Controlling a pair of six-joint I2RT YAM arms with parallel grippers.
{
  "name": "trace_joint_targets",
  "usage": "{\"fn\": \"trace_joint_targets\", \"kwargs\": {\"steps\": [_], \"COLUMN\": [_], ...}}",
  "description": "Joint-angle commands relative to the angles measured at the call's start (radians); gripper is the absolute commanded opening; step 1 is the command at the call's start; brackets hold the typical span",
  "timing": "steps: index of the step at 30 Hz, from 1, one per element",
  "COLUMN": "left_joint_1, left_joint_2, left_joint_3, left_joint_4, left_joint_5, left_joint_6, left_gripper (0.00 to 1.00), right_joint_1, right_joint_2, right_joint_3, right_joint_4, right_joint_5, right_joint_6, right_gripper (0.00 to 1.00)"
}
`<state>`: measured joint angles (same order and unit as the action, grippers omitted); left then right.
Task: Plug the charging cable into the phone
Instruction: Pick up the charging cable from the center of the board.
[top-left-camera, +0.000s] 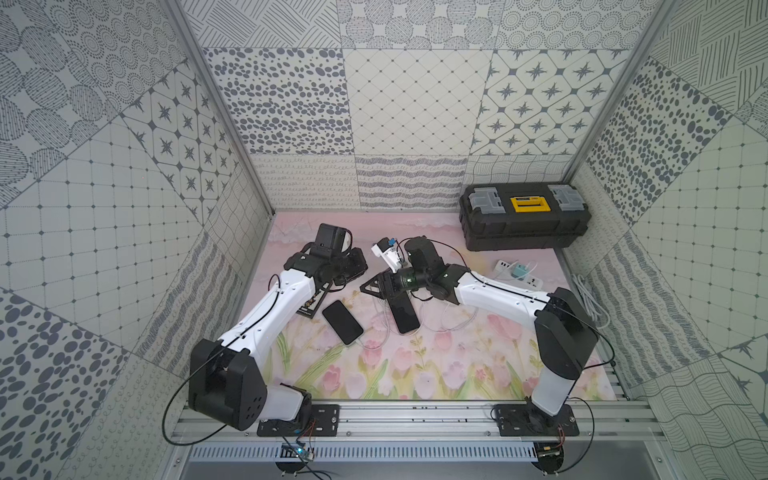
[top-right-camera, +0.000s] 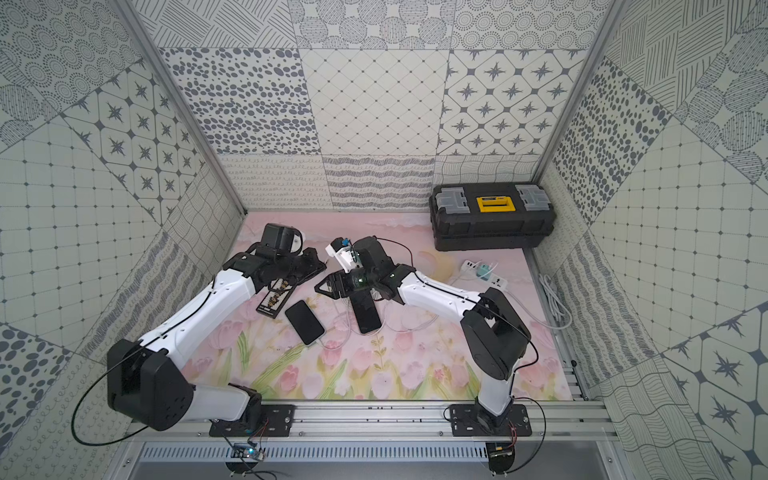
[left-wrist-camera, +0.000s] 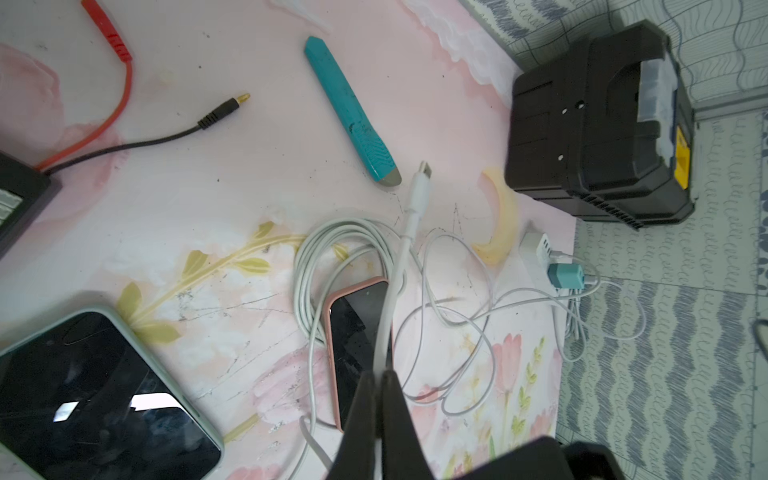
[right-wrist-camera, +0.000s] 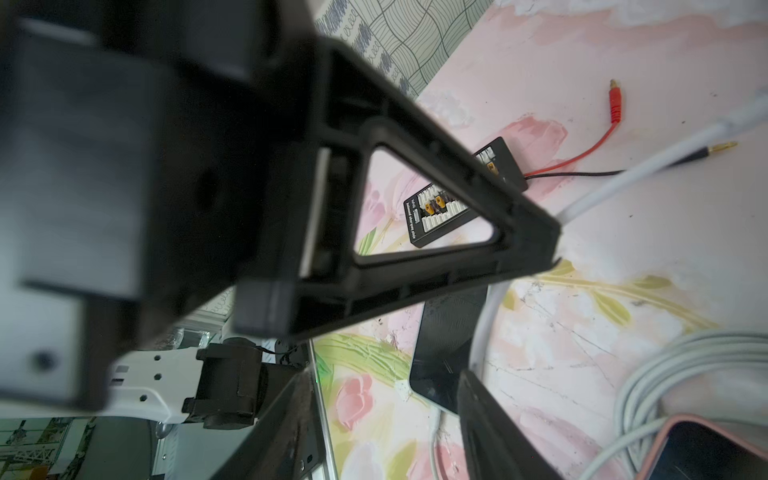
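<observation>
Charging cable (left-wrist-camera: 409, 220): your left gripper (left-wrist-camera: 378, 376) is clamped on it a short way behind the plug (left-wrist-camera: 424, 169), with the jaws pinched tight on the white cord. The plug end sticks out past the fingertips, up off the mat (top-left-camera: 415, 374), and is not in any port.

The pink-cased phone (left-wrist-camera: 353, 332) lies flat, screen up, directly below the held stretch. The plug points out past the phone's end that lies by the coil. That grey coil of cable (left-wrist-camera: 305, 266) touches the phone's side. Thin white cords run to the teal charger (left-wrist-camera: 563, 277) in the power strip (left-wrist-camera: 534, 247).

Your right gripper (right-wrist-camera: 386, 374) has its jaws spread apart and grips nothing. One finger (right-wrist-camera: 490, 424) sits just beside the white cord, below the left gripper's tip.

In both top views the two grippers meet over the pink-cased phone (top-left-camera: 402, 311) near mat centre. The green-cased phone (top-left-camera: 342, 322) lies just beside it. The black toolbox (top-left-camera: 524, 216) sits in the far right corner.
</observation>
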<state>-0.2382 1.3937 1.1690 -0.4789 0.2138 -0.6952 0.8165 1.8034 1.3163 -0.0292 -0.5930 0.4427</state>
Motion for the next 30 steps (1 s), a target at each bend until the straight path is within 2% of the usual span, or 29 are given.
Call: {"fn": "trace_joint_targets", "kwargs": {"steps": [1, 5, 10, 13, 16, 18, 20, 22, 24, 26, 30], "left_joint_1": [0.009, 0.008, 0.008, 0.008, 0.008, 0.009, 0.011, 0.013, 0.018, 0.038, 0.071], "left_joint_2": [-0.074, -0.092, -0.12, -0.139, -0.162, -0.169, -0.166, -0.158, -0.148, -0.141, -0.135], "left_joint_3": [-0.062, -0.08, -0.123, -0.134, -0.136, -0.129, -0.117, -0.108, -0.087, -0.057, 0.007], "left_joint_4": [0.177, 0.167, 0.202, 0.198, 0.174, 0.149, 0.116, 0.081, 0.018, -0.078, -0.226], "left_joint_5": [0.037, 0.035, 0.061, 0.067, 0.063, 0.064, 0.086, 0.132, 0.182, 0.236, 0.268], "left_joint_6": [-0.188, -0.183, -0.201, -0.193, -0.169, -0.156, -0.151, -0.138, -0.111, -0.071, -0.006], "left_gripper": [0.0, 0.0, 0.0, 0.0, 0.0, 0.0, 0.16, 0.39, 0.53, 0.6, 0.61], "right_joint_1": [0.001, 0.002, 0.002, 0.001, 0.002, 0.002, 0.001, 0.002, 0.007, 0.01, 0.012], "right_joint_2": [0.028, 0.02, 0.023, 0.045, 0.048, 0.04, 0.033, 0.027, 0.017, 0.005, -0.013], "right_joint_3": [0.026, 0.015, 0.009, 0.039, 0.041, 0.01, -0.02, -0.053, -0.08, -0.096, -0.114], "right_joint_4": [0.055, 0.029, 0.06, 0.057, 0.063, 0.097, 0.13, 0.146, 0.149, 0.105, 0.021], "right_joint_5": [0.033, 0.067, 0.073, 0.046, 0.003, -0.036, -0.072, -0.107, -0.141, -0.169, -0.192], "right_joint_6": [-0.04, -0.069, -0.076, -0.077, -0.082, -0.077, -0.076, -0.086, -0.115, -0.178, -0.288], "right_gripper": [0.56, 0.48, 0.45, 0.3, 0.08, 0.0, 0.0, 0.0, 0.0, 0.0, 0.0]}}
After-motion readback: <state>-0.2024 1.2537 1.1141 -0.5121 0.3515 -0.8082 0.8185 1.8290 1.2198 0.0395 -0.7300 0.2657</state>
